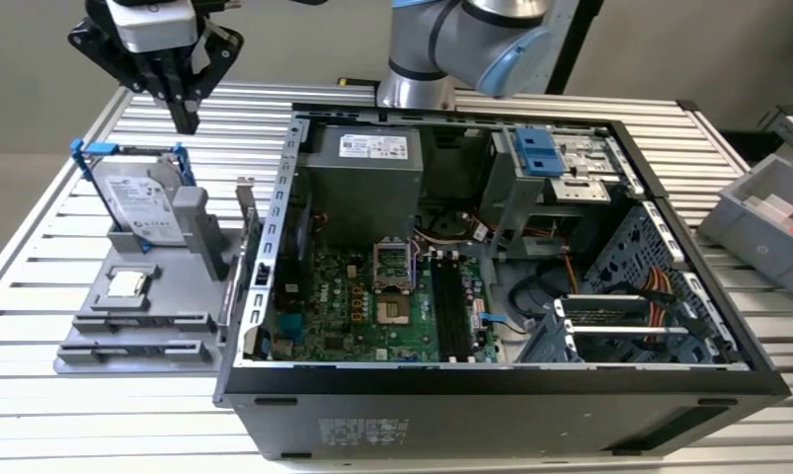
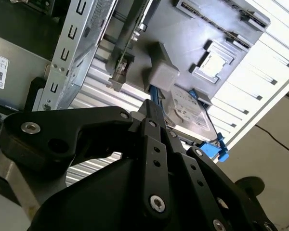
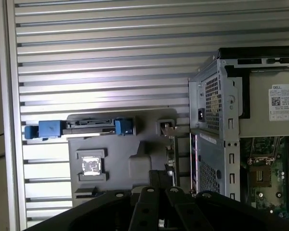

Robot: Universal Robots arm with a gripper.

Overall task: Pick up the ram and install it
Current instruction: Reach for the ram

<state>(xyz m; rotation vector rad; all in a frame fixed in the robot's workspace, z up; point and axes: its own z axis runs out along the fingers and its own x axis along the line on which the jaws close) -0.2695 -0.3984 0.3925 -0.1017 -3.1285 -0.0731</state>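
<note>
Ram [image 1: 249, 237], a thin bluish-green circuit-board stick, stands on edge in the exterior view in a long slotted holder at the front end of the flat grey plastic fixture tray [image 1: 107, 336] beside the open black computer case [image 1: 502, 395]. The black two-finger gripper [image 1: 186, 120] hangs well above, over the silver hard drive in its blue frame [image 1: 146, 202], with its jaws closed together and empty. In the second wrist view the stick [image 2: 129, 41] runs edge-on beyond the fingertips, offset away from the case wall. In the first wrist view it [image 3: 171, 154] is mostly hidden by the gripper. A good pick likely needs the jaws opened, centred over the stick's top edge, squared across its thin faces and lowered straight.
</note>
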